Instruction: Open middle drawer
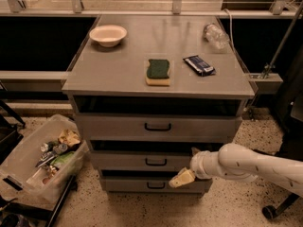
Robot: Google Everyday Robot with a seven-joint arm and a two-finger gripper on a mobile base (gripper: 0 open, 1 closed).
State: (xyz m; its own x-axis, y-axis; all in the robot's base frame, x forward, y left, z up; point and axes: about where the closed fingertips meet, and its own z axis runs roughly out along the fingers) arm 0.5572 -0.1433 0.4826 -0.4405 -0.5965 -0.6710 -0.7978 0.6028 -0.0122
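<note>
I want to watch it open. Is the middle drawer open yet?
Shut, it seems: the middle drawer sticks out no further than the top drawer. The gripper is below and right of the middle handle.

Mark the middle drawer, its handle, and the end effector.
middle drawer (118, 161): camera view, left part of front panel.
handle (155, 162): camera view, bar centre.
end effector (177, 180): camera view, tip, at top edge of lowest drawer (123, 185).

The white arm (255, 165) reaches in from the right, claw (182, 178) angled down-left.
</note>
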